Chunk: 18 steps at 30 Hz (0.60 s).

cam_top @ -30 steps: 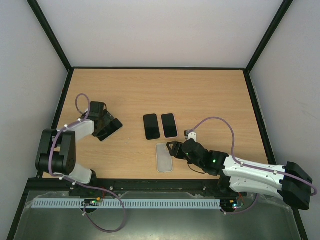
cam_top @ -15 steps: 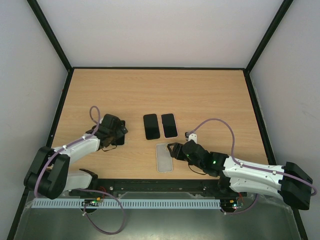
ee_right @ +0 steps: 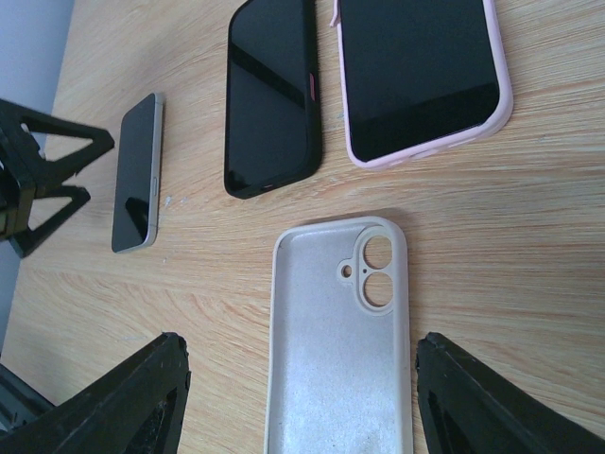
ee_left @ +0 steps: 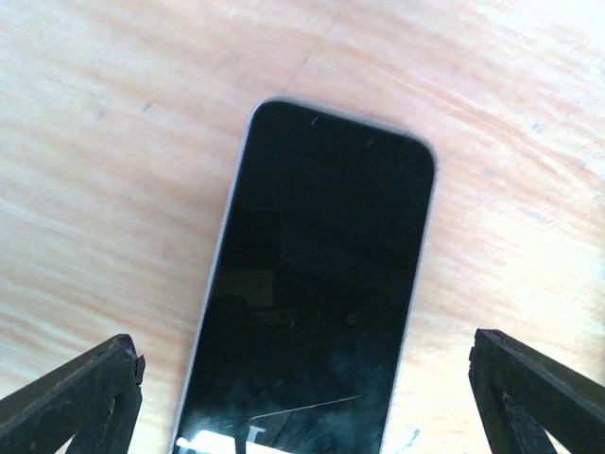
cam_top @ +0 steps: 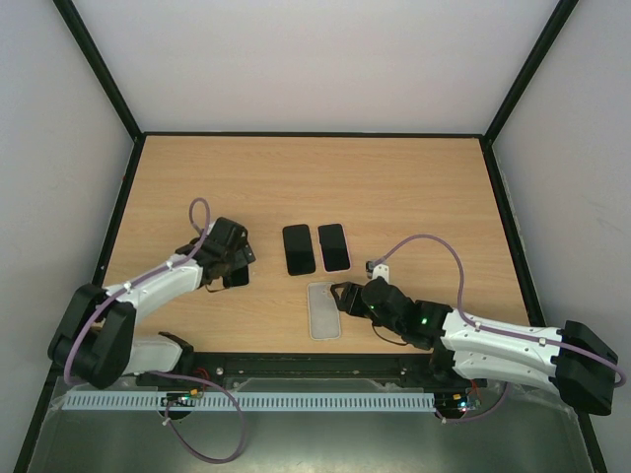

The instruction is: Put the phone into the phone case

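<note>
Currently: phone flat on counter, left side, directly under left tool; tool apart, straddling phone's width, long axis running forward between fingers. Case empty, centre, under right tool, likewise apart, holding nothing.

A light wooden table with fine grain fills the middle of the enclosure. Behind its far edge rises a plain white back wall, and pale grey side walls stand to the left and right of the table. Thin black frame bars slant up and outward from the table's two far corners. Along the table's near edge lies a black rail. Nearer than that, a dull metal shelf carries a white slotted strip. The light is soft and even, with pale glare on the wood in the left wrist view.
</note>
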Available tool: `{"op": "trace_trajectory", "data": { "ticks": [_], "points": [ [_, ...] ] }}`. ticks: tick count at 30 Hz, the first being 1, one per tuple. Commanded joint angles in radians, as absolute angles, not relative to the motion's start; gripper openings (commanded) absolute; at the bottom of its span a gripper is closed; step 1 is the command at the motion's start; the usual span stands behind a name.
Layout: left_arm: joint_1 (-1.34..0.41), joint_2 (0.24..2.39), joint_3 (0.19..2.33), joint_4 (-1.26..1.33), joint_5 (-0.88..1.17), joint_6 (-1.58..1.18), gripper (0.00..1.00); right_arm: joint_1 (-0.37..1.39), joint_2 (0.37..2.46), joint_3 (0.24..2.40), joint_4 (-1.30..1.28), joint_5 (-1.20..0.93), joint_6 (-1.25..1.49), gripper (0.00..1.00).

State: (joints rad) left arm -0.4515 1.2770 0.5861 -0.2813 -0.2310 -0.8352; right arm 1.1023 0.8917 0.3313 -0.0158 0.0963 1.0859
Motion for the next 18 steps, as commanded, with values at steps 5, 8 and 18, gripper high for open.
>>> {"op": "trace_trajectory", "data": {
  "ticks": [5, 8, 18],
  "points": [
    [-0.458, 1.433, 0.732, -0.327, -0.273, -0.67, 0.93, 1.109, 0.886, 0.309, 0.0, 0.114, 1.098, 0.66],
    [-0.46, 1.46, 0.75, -0.343, -0.307, -0.648, 0.92, 1.109, 0.888, 0.313, -0.01, 0.112, 1.097, 0.66],
    [-0.46, 1.525, 0.737, -0.309, -0.302, -0.614, 0.93, 1.109, 0.9, 0.31, -0.006, 0.117, 1.097, 0.66]
  ]
}}
